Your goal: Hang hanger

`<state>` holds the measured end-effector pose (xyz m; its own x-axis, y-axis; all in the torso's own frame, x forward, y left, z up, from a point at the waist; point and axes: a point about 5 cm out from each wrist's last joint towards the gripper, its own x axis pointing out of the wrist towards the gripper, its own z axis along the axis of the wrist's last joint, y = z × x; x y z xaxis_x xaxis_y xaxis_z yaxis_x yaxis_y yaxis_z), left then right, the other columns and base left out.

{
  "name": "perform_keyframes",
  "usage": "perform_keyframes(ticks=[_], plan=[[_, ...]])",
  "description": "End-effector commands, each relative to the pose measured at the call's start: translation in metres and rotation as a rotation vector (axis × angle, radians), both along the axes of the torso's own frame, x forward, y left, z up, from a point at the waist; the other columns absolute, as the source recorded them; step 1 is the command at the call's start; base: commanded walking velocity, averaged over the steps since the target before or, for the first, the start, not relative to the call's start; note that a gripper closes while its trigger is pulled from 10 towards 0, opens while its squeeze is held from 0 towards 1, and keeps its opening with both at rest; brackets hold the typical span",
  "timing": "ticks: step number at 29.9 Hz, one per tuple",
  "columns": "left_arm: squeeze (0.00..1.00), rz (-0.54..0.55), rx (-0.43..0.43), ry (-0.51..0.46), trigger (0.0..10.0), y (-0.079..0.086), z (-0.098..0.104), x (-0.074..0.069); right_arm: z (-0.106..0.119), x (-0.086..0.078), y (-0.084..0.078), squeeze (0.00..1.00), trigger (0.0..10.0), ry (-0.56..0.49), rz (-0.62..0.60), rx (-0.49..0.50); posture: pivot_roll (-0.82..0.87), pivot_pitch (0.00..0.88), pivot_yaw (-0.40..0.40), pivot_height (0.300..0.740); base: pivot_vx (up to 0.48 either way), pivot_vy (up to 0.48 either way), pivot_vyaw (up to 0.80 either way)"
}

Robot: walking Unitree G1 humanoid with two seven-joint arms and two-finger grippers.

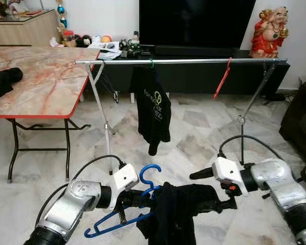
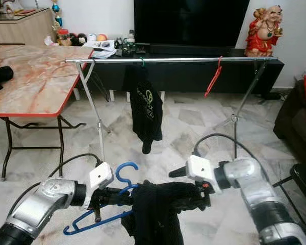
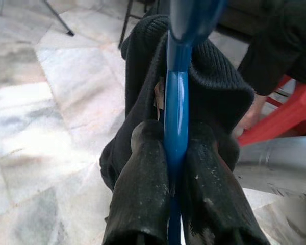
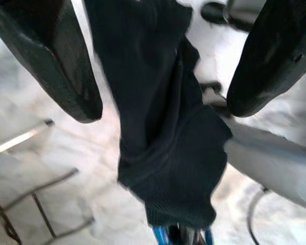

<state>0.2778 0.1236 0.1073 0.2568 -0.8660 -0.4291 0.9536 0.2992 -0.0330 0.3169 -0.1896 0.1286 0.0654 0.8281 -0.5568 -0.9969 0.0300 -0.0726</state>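
1. The left pincer [image 1: 135, 196] is clamped on the blue plastic hanger [image 1: 123, 217], its two black fingers [image 3: 143, 194] pressed against the hanger's bar, low in front of the robot

2. The right pincer [image 4: 163, 61] has its fingers spread wide around the black knitted garment [image 1: 176, 212] draped on that hanger, not squeezing it

3. Beyond stands a silver metal clothes rail [image 1: 181, 61] carrying a black printed top [image 1: 152, 109] on a green hook and a bare red hanger [image 1: 222, 79]

4. A marble-patterned, red-edged folding table [image 1: 41, 81] stands to the left over the pale marble floor [image 1: 194, 127]
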Motion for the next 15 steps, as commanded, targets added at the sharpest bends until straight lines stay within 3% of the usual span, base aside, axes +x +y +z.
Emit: perform_keyframes(ticks=[1,7,11,15], plan=[[0.00,-0.057,-0.028,-0.006,10.0,-0.007,0.007,-0.004,0.007,0.003,0.004,0.00,10.0,-0.013,0.040,0.030,0.08,0.000,-0.019,0.740,0.000,0.000,0.00],[0.00,-0.097,-0.019,-0.010,10.0,-0.011,0.011,-0.006,0.003,0.006,0.010,0.00,10.0,-0.046,0.058,0.019,0.09,0.000,-0.017,0.740,0.000,0.000,0.00],[0.00,-0.125,-0.019,-0.002,10.0,-0.016,0.013,-0.009,0.004,0.005,0.016,0.00,10.0,0.027,0.107,0.078,0.09,0.000,-0.017,0.740,0.000,0.000,0.00],[0.00,-0.130,-0.013,-0.006,10.0,-0.018,0.012,-0.008,-0.007,0.001,0.016,0.00,10.0,0.049,0.125,0.033,0.09,0.000,-0.017,0.740,0.000,0.000,0.00]])
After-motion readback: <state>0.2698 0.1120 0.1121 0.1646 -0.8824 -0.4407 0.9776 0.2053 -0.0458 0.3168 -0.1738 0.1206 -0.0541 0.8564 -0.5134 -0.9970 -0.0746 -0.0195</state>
